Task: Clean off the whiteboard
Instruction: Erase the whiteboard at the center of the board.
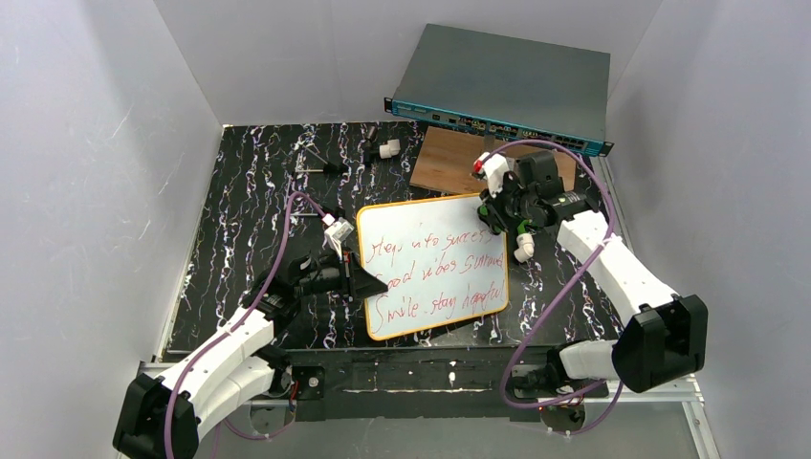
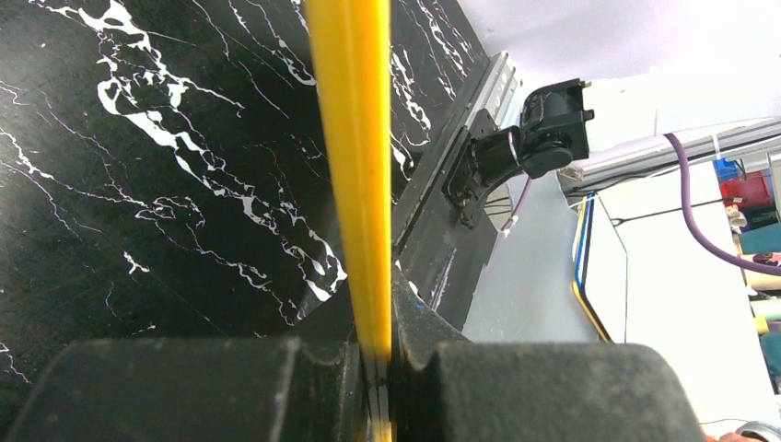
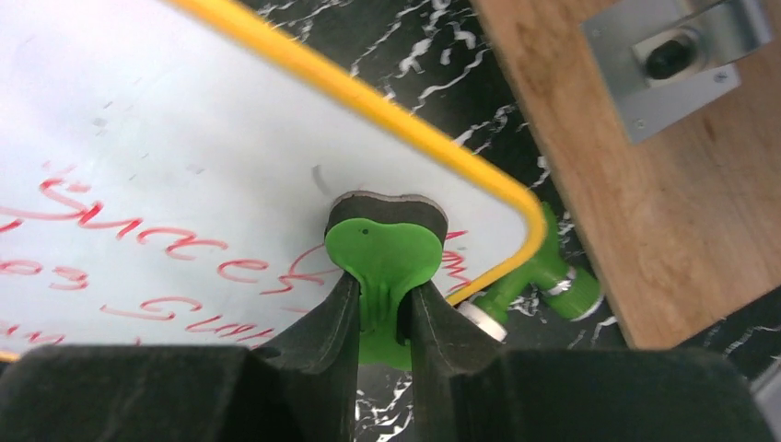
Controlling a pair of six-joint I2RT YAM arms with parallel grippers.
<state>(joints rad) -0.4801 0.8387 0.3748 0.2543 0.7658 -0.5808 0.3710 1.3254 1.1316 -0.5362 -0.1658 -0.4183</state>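
Whiteboard (image 1: 432, 268) held above your table (image 1: 258, 182), your left fingers (image 2: 184, 387) clamping its yellow frame, your right fingers (image 3: 322, 341) gripping a green eraser (image 3: 378, 258) against its far corner

- The left edge of the whiteboard (image 1: 435, 251) is blocked by the left gripper (image 1: 373, 284), clamped onto its frame.
- Its far right corner is occupied by the right gripper (image 3: 385, 295) and the green eraser (image 3: 385, 235) pinched in it.
- Just beyond that corner, passage is narrowed by a green pipe fitting and the wooden board (image 1: 449, 163).
- Open marbled tabletop (image 1: 249, 191) is found well to the whiteboard's left.
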